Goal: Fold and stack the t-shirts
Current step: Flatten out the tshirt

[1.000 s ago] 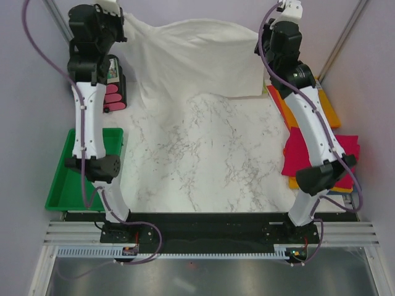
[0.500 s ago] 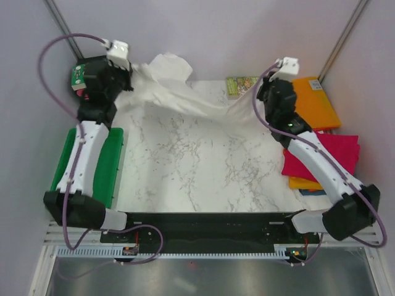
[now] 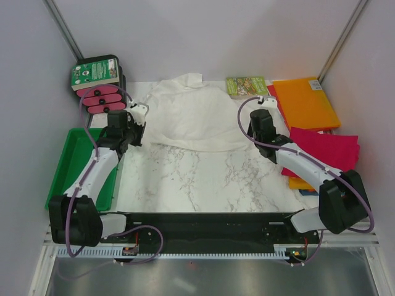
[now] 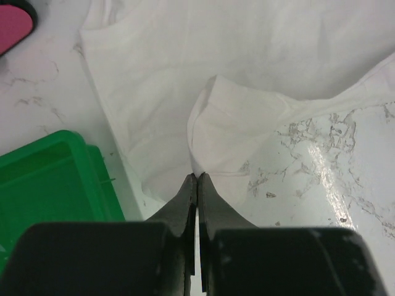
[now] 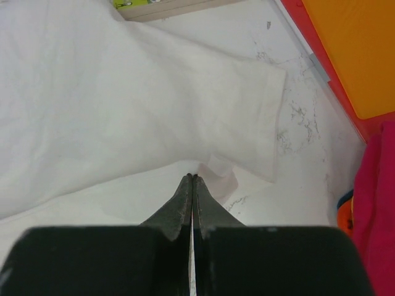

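So quick update: a sec ago both arms had the thin wrinkly white cloth t-shirt (image 3: 191, 117) hoisted in the air, stretched btw them like a sheet. Half a sec ago it was mid-swing toward the far side. Now it's down, spread over the far middle of the white marble-pattern table top (image 3: 203, 179), and both arms have dropped low w/ it.

Left gripper (image 4: 196, 177): jaws pressed together, pinching the near left edge of the cloth, right by a flap that's doubled over on itself. Right gripper (image 5: 192, 177): same deal, jaws closed tight on the near right edge, just beside the sleeve.

Imo that means the lay-out step is basically done and the actual folding hasn't started. It isn't perfectly flat tho. The wrinkles + that flap prob need smoothing first.

The flat orange board (image 3: 305, 102) and folded magenta cloth (image 3: 327, 151) sit at the right edge, apart from the white one, so that's prob where it gets stacked. The green plastic tray (image 3: 71, 179) sits on the left under the left arm.
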`<state>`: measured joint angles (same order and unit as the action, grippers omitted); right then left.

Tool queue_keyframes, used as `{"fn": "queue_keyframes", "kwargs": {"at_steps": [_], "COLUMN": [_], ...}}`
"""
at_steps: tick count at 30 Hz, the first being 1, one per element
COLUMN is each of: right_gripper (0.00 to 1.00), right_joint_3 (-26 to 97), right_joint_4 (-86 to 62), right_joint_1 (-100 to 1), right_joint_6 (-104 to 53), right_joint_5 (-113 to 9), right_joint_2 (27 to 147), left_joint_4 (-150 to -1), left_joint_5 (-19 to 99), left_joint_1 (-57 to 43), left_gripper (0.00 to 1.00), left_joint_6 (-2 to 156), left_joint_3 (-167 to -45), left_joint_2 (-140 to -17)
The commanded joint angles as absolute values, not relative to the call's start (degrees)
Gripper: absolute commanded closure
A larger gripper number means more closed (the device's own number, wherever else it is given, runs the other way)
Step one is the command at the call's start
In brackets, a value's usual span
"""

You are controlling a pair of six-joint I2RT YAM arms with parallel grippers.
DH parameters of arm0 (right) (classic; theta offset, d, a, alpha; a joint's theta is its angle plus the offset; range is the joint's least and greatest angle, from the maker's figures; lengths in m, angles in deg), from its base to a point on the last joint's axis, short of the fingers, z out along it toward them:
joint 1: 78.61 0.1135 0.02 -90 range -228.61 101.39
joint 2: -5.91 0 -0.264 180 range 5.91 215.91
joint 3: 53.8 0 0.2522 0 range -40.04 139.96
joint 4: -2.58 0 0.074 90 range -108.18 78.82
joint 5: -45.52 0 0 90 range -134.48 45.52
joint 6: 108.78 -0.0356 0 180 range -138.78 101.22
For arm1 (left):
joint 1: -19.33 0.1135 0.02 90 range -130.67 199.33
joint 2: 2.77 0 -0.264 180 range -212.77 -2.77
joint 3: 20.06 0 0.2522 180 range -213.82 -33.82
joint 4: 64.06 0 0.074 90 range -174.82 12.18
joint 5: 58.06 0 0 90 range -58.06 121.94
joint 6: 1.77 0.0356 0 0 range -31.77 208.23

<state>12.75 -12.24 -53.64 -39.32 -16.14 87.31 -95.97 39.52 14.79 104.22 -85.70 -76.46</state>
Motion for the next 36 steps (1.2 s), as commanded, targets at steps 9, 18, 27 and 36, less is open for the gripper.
{"fn": "queue_keyframes", "kwargs": {"at_steps": [9, 18, 27, 36], "right_gripper": [1.0, 1.0, 1.0, 1.0], "right_joint_3": [18.74, 44.69, 23.36, 6.01], "right_joint_4": [-17.85, -15.43, -21.46, -26.46], "right_joint_1": [-53.56, -59.63, -57.88, -49.09], "right_joint_6": [-39.0, -39.7, -46.62, -57.54], "right_joint_5": [-13.11, -12.03, -16.97, -17.85], "right_joint_2": [87.54, 101.46, 95.67, 81.32], "left_joint_4": [-100.94, -99.01, -103.55, -122.28], "left_joint_5": [44.42, 42.14, 46.79, 55.67], "left_joint_1": [14.93, 14.93, 14.93, 14.93], "left_gripper": [0.98, 0.98, 0.98, 0.98], "left_joint_6": [108.28, 100.81, 104.39, 115.74], "left_joint_3": [-84.79, -105.19, -94.65, -92.1], "left_joint_2": [-71.93, -86.0, -79.08, -70.1]}}
